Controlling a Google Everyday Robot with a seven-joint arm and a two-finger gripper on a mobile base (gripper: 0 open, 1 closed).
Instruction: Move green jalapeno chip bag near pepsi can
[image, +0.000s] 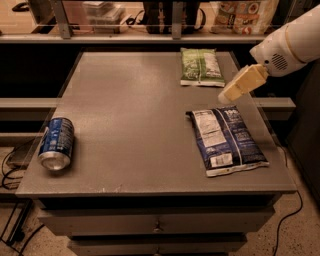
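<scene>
Gripper (226, 95): over the table's (130, 100) right edge; open or closed, cannot tell.
Green jalapeno chip bag (201, 67): flat, near the gripper, behind-left, not touching.
Pepsi can (56, 143): on its side, far left of the gripper.

Above the right side of the flat grey desk (130, 100) hovers the cream-coloured hand (228, 94), with the small crinkly light-green chip bag (201, 66) just beyond it, the larger dark-blue chip bag (226, 140) just nearer, and the blue aluminium soda can (56, 143) lying sideways far to its left.
</scene>
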